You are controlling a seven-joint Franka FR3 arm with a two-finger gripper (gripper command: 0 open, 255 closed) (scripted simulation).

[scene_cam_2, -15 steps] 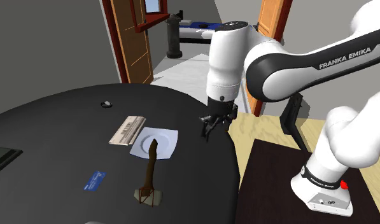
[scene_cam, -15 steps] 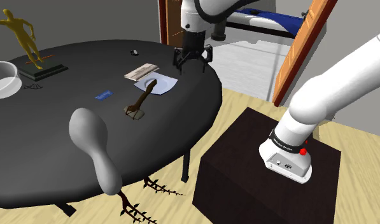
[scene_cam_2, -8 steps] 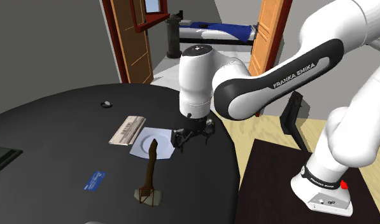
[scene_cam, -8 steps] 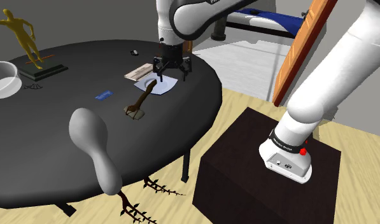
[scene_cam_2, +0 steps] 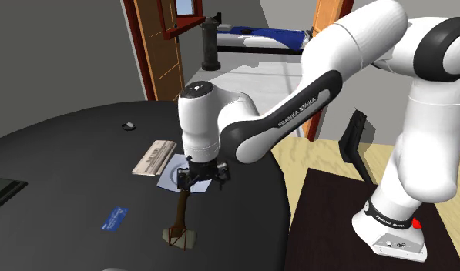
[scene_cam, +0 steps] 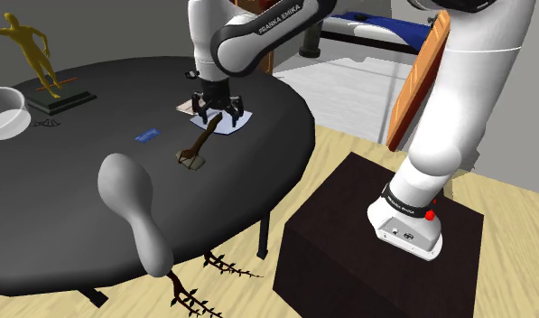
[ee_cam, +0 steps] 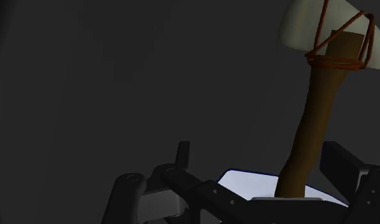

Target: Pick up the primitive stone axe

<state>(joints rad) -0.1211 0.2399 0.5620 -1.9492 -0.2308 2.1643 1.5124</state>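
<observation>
— Any writing to read?
— Just the maker's name, "FRANKA EMIKA", in white letters along the arm's black band, legible in the second exterior view too.
— And the claw?
— The gripper [scene_cam: 215, 114] hangs low over the round black table [scene_cam: 69, 212], its fingers [ee_cam: 344, 167] spread wide and clasping nothing.
— Where is the stone axe [scene_cam: 198, 144]?
— Flat on the table. The butt of its brown handle rests on a white plate [scene_cam_2: 168, 173], and the pale stone head, lashed with reddish cord, lies on the bare tabletop away from the plate.
— Touching the claw?
— In the wrist view the handle's butt sits between the spread fingers, nearer one of them; contact I cannot make out.
</observation>
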